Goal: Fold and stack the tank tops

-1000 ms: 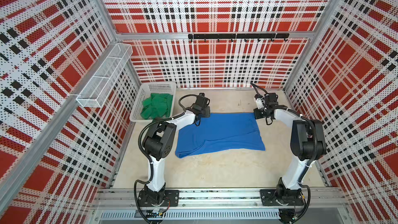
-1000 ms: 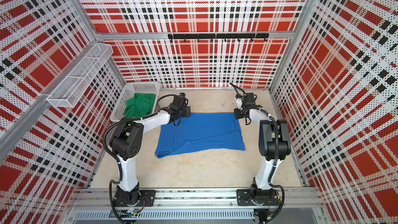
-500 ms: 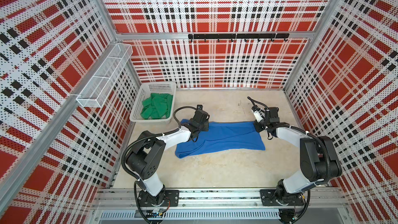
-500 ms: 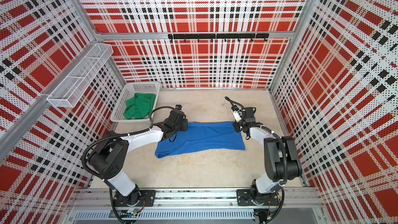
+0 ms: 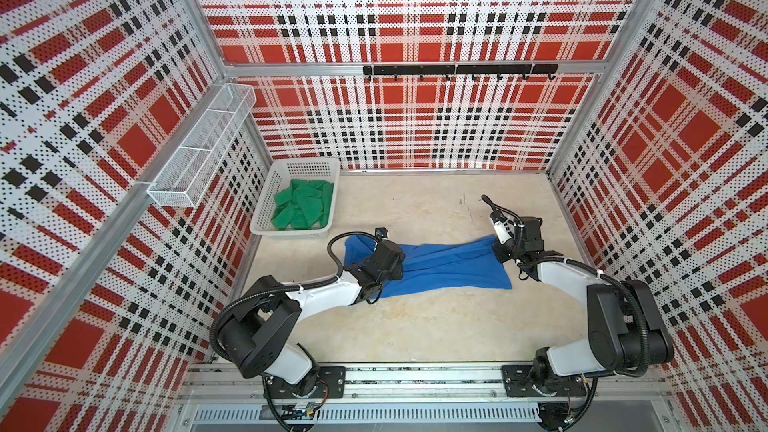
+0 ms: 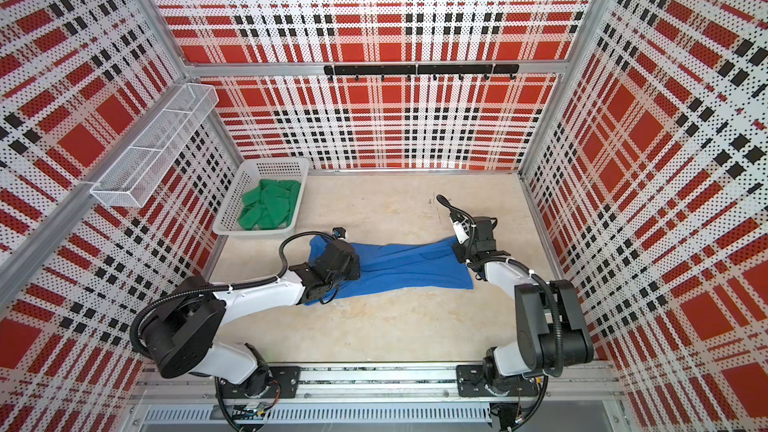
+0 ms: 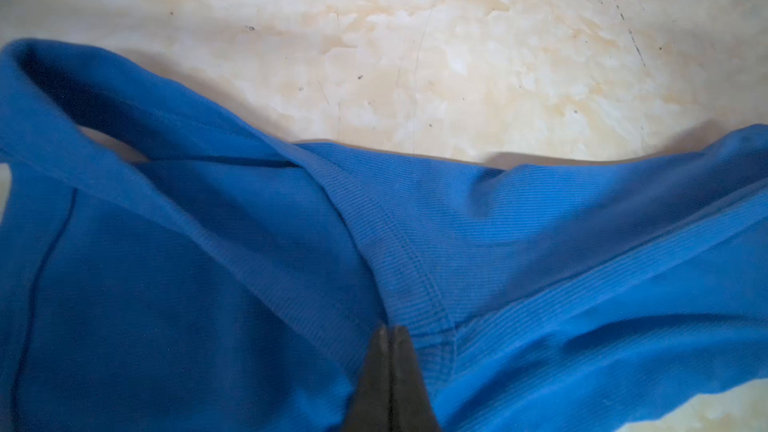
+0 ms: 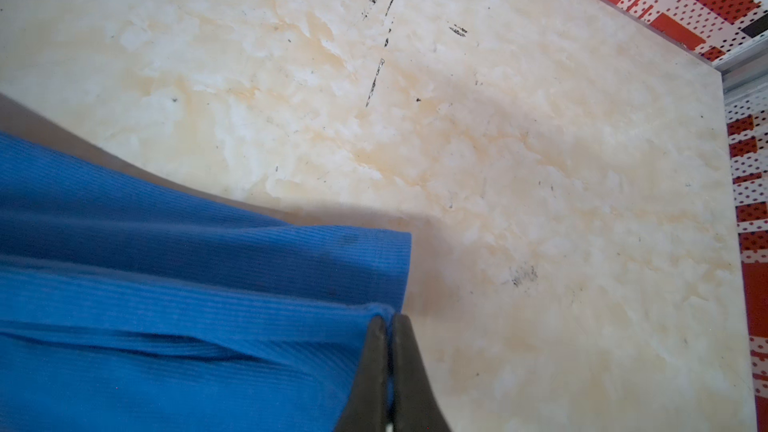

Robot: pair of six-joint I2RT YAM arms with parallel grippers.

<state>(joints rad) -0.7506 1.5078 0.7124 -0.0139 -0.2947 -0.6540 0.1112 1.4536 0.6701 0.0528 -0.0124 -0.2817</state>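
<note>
- I see one pale marbled surface (image 5: 415, 326) inside plaid walls, with two arms reaching over it.
- There are two tank tops. The blue tank top (image 5: 449, 270) lies bunched across mid-surface, and the green tank top (image 5: 303, 205) sits crumpled in the one white basket (image 5: 265, 201), far left.
- Left jaws: pinched shut on the blue tank top's underarm.
- Right jaws: pinched shut on its hem corner.

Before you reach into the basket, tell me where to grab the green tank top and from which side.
I'd pinch a raised fold near the middle of the green tank top, coming straight down from above. It lies crumpled inside the white basket, whose walls block a sideways approach, and no clear strap or hem shows.
</note>
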